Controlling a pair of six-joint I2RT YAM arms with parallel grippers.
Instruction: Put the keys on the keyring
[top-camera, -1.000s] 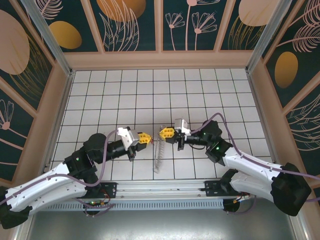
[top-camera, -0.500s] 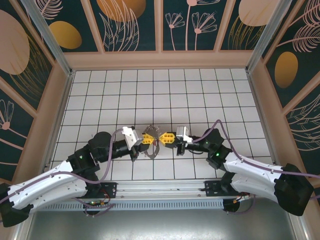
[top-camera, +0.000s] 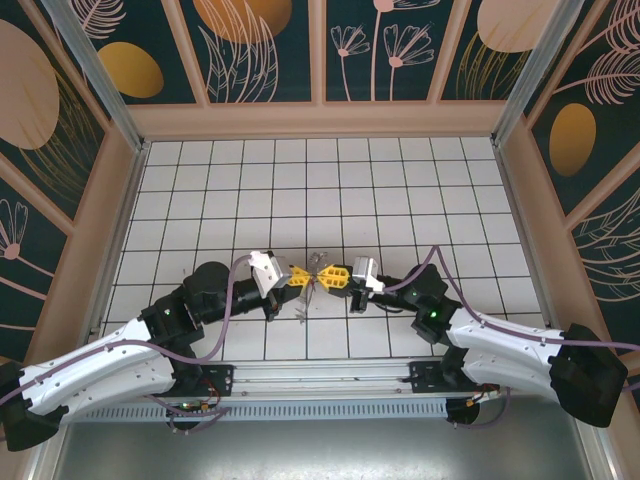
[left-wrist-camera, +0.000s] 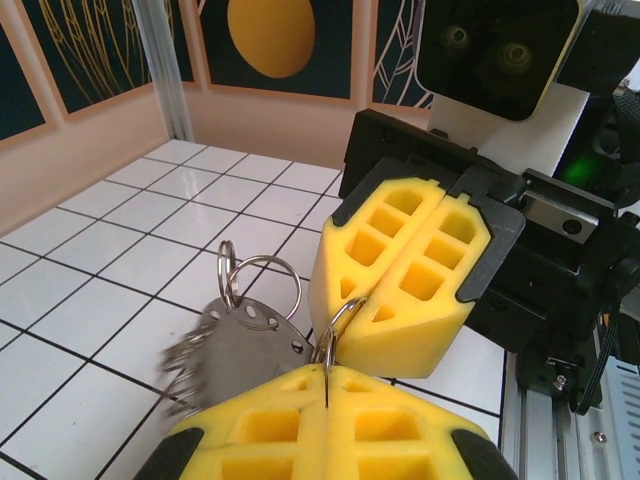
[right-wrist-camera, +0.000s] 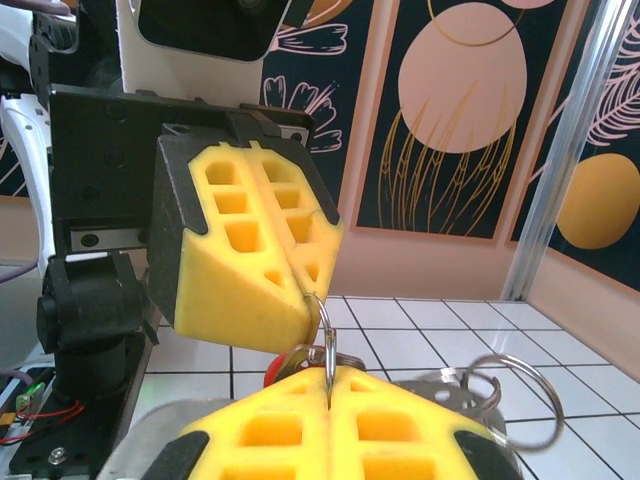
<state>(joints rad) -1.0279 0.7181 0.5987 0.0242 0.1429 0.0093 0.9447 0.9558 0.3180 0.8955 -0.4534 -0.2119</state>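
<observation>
1. White tiled table (top-camera: 400, 180): the work sits at its near middle, between the two arms.
2. Left gripper (top-camera: 302, 278) and right gripper (top-camera: 323, 276): nose to nose, yellow foam tips almost touching.
   - Left gripper: fingers pressed together, with wire coming out of the seam in the left wrist view (left-wrist-camera: 327, 376).
   - Right gripper: also pressed together, seen from its own camera (right-wrist-camera: 330, 388).
   - Each shows up in the other's camera, the right one (left-wrist-camera: 347, 300) and the left one (right-wrist-camera: 301, 284).
3. Thin grey metal wire keyring (left-wrist-camera: 338, 318): pinched by both grippers at once. It bridges the small gap between the tips (right-wrist-camera: 325, 325) and is held off the table (top-camera: 313, 281).
4. Flat silver metal tag with punched holes (left-wrist-camera: 245, 345): hangs off the ring on the left gripper's side. Its lower edge is blurred, but it hangs well clear of the tiles.
5. Small silver split rings (left-wrist-camera: 262, 285): bunched just above the tag, with another one visible (right-wrist-camera: 512, 392).
6. Tiny red key piece (right-wrist-camera: 273, 372): just behind the right gripper's tips and under the wire. It's too small and too hidden to tell whether it's threaded yet.
7. Step, as I judge it: passing the ring from gripper to gripper. The ring is braced two-handed and the key isn't confirmed on.
8. Next move calls for one gripper to keep the wire fixed. The other lets go and moves away. The margin is tight, so any ring twist will cause a miss.
</observation>
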